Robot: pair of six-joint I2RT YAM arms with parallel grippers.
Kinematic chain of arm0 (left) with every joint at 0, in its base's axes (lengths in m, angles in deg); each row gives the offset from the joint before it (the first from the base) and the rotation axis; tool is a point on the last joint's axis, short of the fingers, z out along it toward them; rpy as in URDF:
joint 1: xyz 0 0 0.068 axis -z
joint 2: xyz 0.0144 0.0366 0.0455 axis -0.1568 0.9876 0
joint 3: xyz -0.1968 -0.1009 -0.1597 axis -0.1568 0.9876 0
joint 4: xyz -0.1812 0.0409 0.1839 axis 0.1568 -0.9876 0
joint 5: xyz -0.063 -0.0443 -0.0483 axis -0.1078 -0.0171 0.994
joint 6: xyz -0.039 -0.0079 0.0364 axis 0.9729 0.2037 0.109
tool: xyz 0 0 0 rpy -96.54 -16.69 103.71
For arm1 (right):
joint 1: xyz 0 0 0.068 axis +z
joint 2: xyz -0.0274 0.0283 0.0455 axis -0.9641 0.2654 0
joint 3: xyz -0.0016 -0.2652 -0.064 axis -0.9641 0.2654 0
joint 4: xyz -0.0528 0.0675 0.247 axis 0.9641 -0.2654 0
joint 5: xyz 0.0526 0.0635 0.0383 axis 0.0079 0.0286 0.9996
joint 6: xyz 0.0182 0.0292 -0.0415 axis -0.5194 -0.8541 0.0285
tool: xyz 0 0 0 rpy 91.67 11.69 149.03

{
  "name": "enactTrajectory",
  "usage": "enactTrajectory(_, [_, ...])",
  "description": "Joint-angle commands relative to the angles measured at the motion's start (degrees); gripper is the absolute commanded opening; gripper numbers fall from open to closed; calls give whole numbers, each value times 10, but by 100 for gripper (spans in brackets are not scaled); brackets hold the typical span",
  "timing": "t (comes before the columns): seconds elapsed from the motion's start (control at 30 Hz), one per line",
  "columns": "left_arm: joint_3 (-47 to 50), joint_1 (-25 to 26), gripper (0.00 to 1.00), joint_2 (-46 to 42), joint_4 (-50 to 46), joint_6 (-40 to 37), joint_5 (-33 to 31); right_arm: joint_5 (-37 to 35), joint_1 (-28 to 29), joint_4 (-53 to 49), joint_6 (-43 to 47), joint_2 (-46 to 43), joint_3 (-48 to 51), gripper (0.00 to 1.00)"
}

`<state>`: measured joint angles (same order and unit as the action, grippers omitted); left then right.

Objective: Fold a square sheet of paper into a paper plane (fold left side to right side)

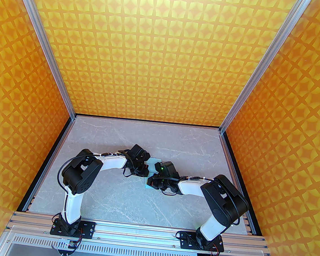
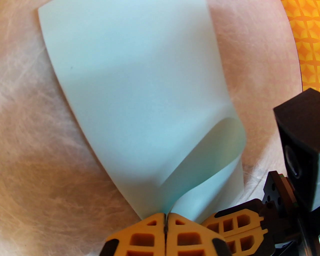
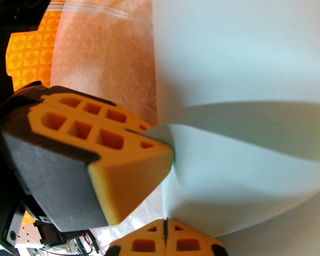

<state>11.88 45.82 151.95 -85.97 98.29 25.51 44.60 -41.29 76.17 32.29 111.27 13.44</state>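
Observation:
The square sheet of paper (image 1: 153, 163) is pale light-blue and lies mid-table, mostly hidden under both wrists in the top view. In the left wrist view the sheet (image 2: 140, 100) stretches away flat, and its near edge curls up into my left gripper (image 2: 166, 215), which is shut on it. The right arm's orange fingers (image 2: 235, 222) sit just to the right on the same lifted edge. In the right wrist view my right gripper (image 3: 165, 220) is shut on the sheet (image 3: 237, 62), and the left arm's fingers (image 3: 112, 140) pinch its edge close by. The grippers (image 1: 147, 175) nearly touch.
The grey marbled table (image 1: 112, 199) stretches around the arms, with open surface toward the back and both sides. Orange patterned walls (image 1: 167, 54) and aluminium posts (image 1: 65, 86) enclose it. The arm bases stand on the rail (image 1: 137, 232) at the near edge.

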Motion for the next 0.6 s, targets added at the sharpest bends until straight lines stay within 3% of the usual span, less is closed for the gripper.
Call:
enactTrajectory(0.0, [-8, 2, 4, 6, -8, -8, 8, -11, 2, 0, 1, 12, -10, 0])
enactTrajectory(0.57, [5, 0, 2, -16, -8, -8, 8, -17, 2, -21, 9, -14, -14, 2])
